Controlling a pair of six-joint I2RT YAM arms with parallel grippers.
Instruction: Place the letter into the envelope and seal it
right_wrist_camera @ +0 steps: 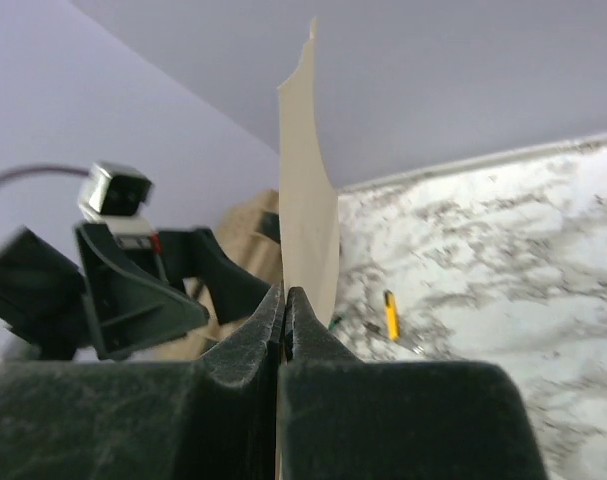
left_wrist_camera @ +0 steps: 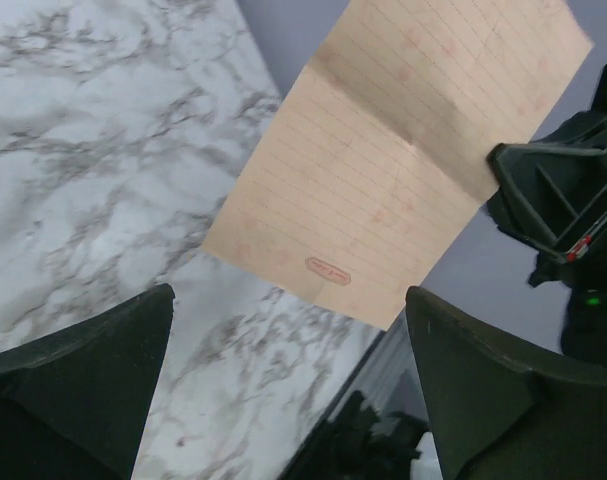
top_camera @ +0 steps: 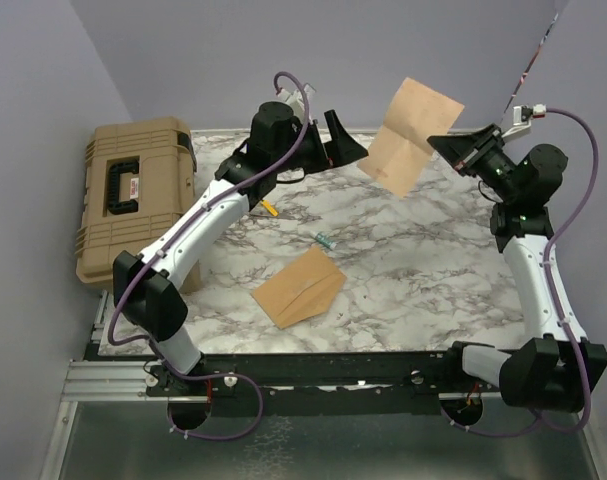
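Showing only its thin edge to the right wrist camera, the letter (right_wrist_camera: 308, 200) vanishes between the right gripper (right_wrist_camera: 285, 300) fingers, which are clamped on one side of it. A small red mark on it is unreadable. That arm reaches up and holds the sheet in mid-air. The left gripper (top_camera: 348, 143), level beside it, is spread wide and not touching it. The envelope (top_camera: 298, 287) lies flat on the table (top_camera: 413, 290).

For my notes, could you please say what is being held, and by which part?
The right pincer holds the letter by one edge; the left pincer holds nothing.
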